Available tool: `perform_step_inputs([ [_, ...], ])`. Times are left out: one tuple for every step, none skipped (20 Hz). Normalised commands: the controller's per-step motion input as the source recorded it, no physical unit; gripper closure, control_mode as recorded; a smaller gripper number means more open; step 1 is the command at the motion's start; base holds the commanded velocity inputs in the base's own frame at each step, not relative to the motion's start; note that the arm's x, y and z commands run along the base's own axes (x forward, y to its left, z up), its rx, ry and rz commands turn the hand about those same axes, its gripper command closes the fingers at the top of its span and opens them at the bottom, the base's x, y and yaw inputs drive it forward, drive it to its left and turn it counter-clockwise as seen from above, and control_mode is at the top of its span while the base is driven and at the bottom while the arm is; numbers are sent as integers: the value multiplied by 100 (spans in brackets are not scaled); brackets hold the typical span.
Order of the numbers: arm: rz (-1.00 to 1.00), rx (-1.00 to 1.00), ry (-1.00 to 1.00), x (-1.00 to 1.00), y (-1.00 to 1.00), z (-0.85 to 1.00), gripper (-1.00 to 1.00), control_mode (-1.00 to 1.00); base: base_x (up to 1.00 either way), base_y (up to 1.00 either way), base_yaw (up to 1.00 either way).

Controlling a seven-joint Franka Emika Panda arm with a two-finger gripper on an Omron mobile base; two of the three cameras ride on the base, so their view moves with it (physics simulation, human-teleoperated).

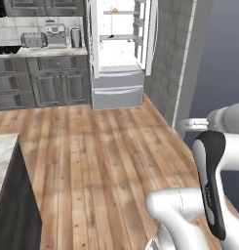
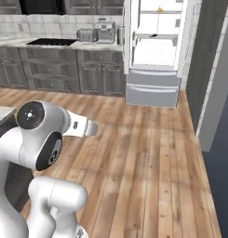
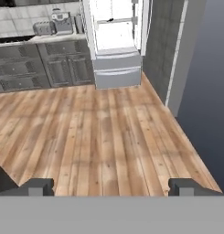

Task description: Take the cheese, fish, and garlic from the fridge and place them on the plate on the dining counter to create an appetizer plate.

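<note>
The fridge (image 1: 116,49) (image 2: 155,46) (image 3: 114,41) stands open across the wooden floor, far ahead of me. A small yellow-orange cheese (image 1: 114,10) (image 2: 160,9) sits on an upper shelf. One shelf lower lies the dark, slim fish (image 1: 110,36) (image 2: 154,35) (image 3: 110,20). My gripper (image 3: 113,187) is open and empty, hanging over the floor well short of the fridge. A marble corner of the dining counter (image 1: 3,151) (image 2: 1,114) shows at my left. The garlic and the plate are out of view.
A wall counter (image 1: 38,51) (image 2: 64,45) with a toaster (image 1: 33,40) and a coffee machine (image 1: 56,34) runs left of the fridge, dark cabinets beneath it. A grey tiled wall (image 1: 172,63) juts out on the right. Open wooden floor (image 3: 104,132) lies between.
</note>
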Motion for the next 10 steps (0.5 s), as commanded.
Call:
perform_step_inputs([
  [0,0,0,0,0,0,-100,100,91,-29,0],
  [0,0,0,0,0,0,-100,100,86,-35,0],
  [0,0,0,0,0,0,-100,100,81,-38,0],
  [0,0,0,0,0,0,-100,100,81,-40,0],
  [0,0,0,0,0,0,-100,100,80,-41,0],
  [0,0,0,0,0,0,-100,100,78,-41,0],
  [0,0,0,0,0,0,-100,100,74,-46,0],
  [0,0,0,0,0,0,-100,100,69,-49,0],
  [0,0,0,0,0,0,-100,100,65,-52,0],
  [0,0,0,0,0,0,-100,100,62,-56,0],
])
